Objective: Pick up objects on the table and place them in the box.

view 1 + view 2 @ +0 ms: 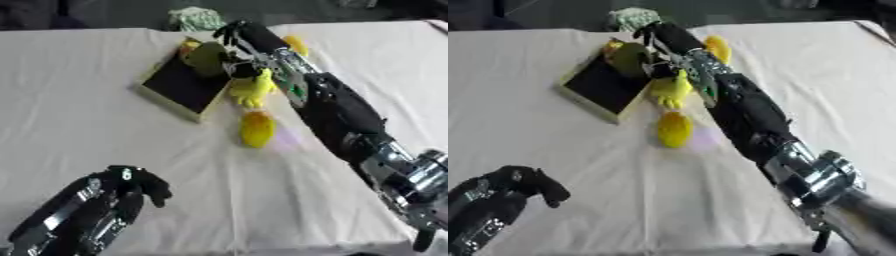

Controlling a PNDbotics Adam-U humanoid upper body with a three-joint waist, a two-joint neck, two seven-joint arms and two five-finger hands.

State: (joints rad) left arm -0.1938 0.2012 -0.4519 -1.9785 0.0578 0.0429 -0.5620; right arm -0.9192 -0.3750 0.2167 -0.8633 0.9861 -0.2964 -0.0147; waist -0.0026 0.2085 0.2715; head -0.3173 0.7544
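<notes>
Near edge, lower left: my left hand [122, 187] hovers idle above the white tablecloth [79, 100], fingers curled in, holding nothing. It is well apart from everything that matters here.

Mid-table: a yellow oval thing [257, 128] lies loose on the cloth, long axis running roughly toward and away from me. It sits just outside the box [175, 90], off the box's near right corner, and just left of my right forearm.

Beyond it: a second yellow thing [254, 89], lumpier, lies at the box's right edge, directly below my right hand [234, 55]. The hand hangs over the box's far right corner beside a green rounded thing [206, 57] that sits in or on the box; I cannot tell which, nor whether my fingers are closed on it or only beside it.

Far: another yellow piece [296, 45] shows just right of my wrist, and a pale green-and-white bundle [197, 19] lies at the table's far edge.

Judgement: my right arm is the nearer one for all remaining pieces; the oval lies back toward me from the fingers.

No labels or writing legible anywhere except a white digit on my left hand.
</notes>
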